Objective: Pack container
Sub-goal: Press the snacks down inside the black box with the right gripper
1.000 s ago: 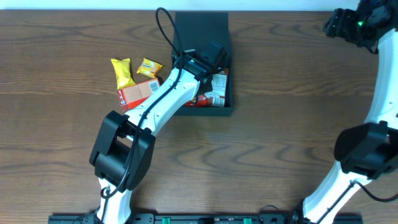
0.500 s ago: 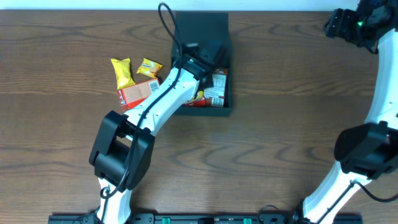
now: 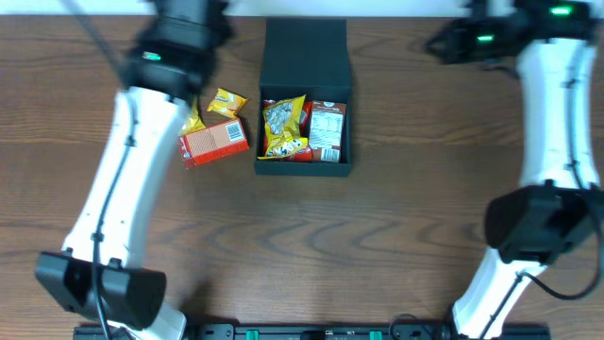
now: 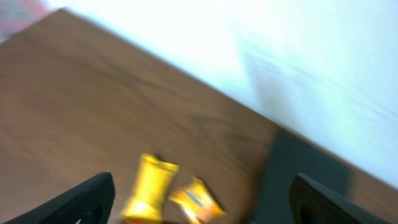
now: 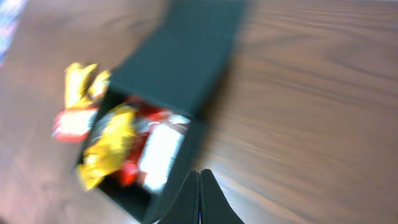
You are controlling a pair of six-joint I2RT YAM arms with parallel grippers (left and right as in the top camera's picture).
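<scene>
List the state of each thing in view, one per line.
container, open, flap folded back, snack packets inside
carton, lying flat on table, outside container
small yellow packet, on table, unpacked
left gripper, open, empty
right gripper, shut, empty

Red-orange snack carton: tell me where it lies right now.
In the overhead view the red-orange carton lies on the table, just left of the black container, with a small yellow packet just beyond it toward the far edge.
</scene>
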